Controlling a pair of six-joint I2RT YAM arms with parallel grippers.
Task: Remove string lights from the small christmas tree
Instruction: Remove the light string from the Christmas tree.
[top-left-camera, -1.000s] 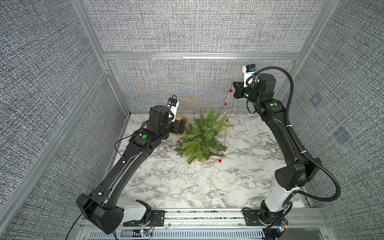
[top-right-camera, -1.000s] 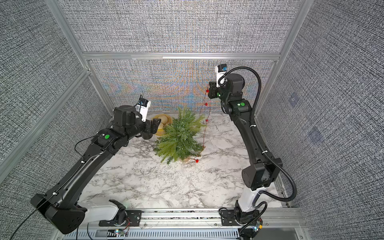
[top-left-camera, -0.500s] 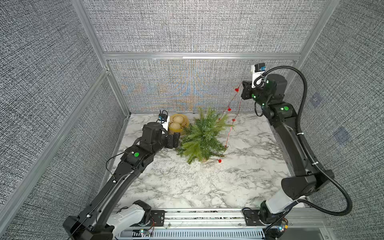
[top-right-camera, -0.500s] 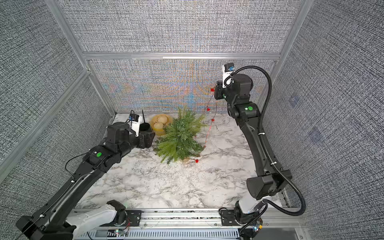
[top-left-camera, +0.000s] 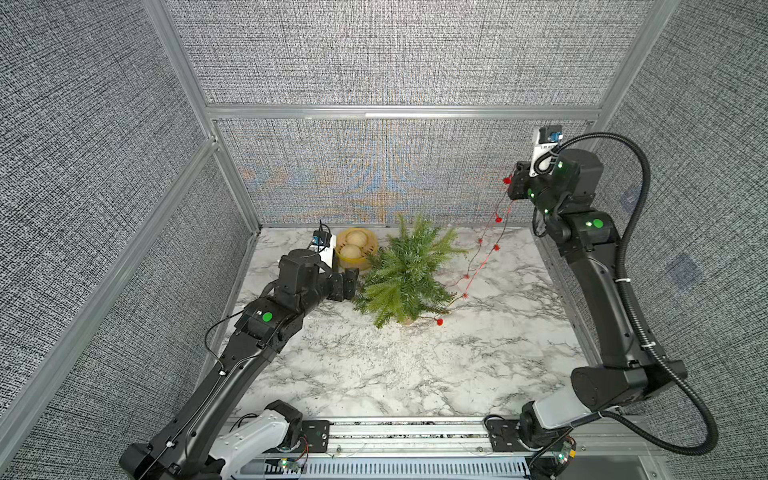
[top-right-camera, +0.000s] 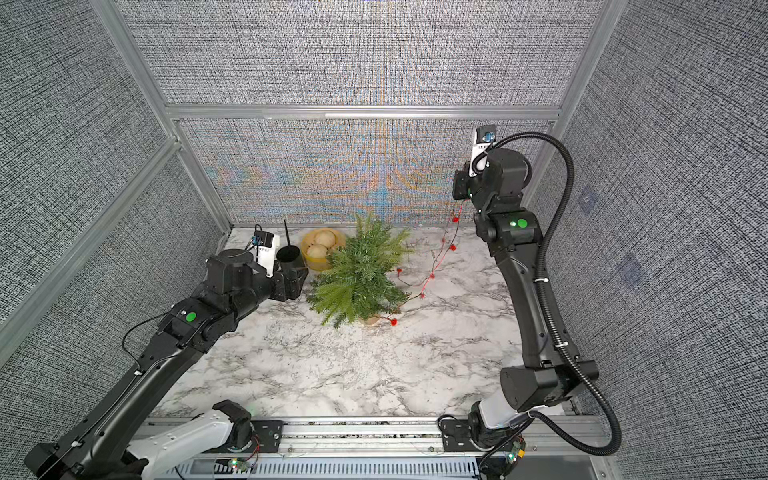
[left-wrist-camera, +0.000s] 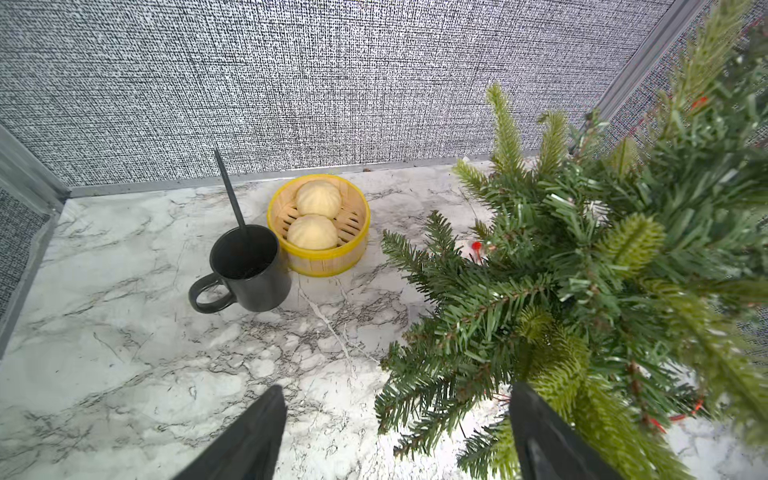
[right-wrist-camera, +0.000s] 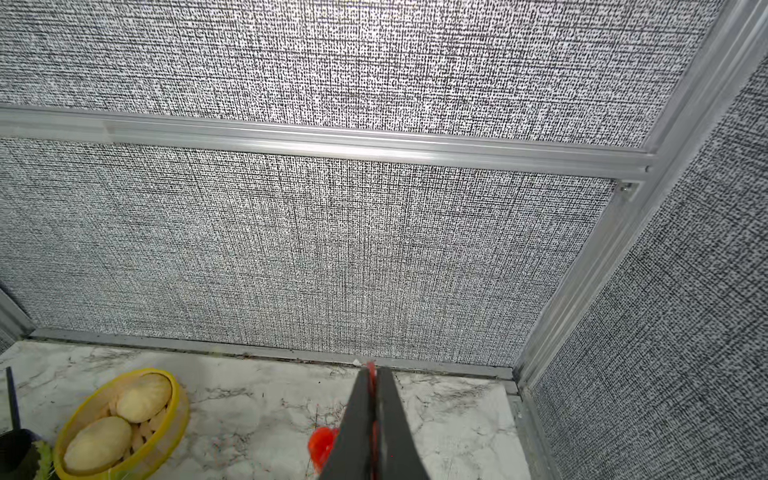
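Enclosure: grey coarse-woven fabric wall panels set in brushed aluminium rails.

Floor of the cell: smooth white marble-patterned tabletop with grey veining.

Small green artificial christmas tree stands upright near the back centre. It has a little tan base and drooping plastic needle branches, darker inside and paler at the tips.

Left jaws are raised, just beside the tree, spread wide and holding nothing. Lower branches reach into the gap.

Behind them sits a round yellow-rimmed bamboo steamer basket holding two pale pleated buns. Touching the basket is a glossy black mug with a thin dark stick in it.

Thin reddish-copper string lights with small red bulbs hang slack from the raised right jaws, near the back right corner, down to the tree's lower branches. The last bulb lies by the base.

Right jaws are pressed together, pinching the wire.
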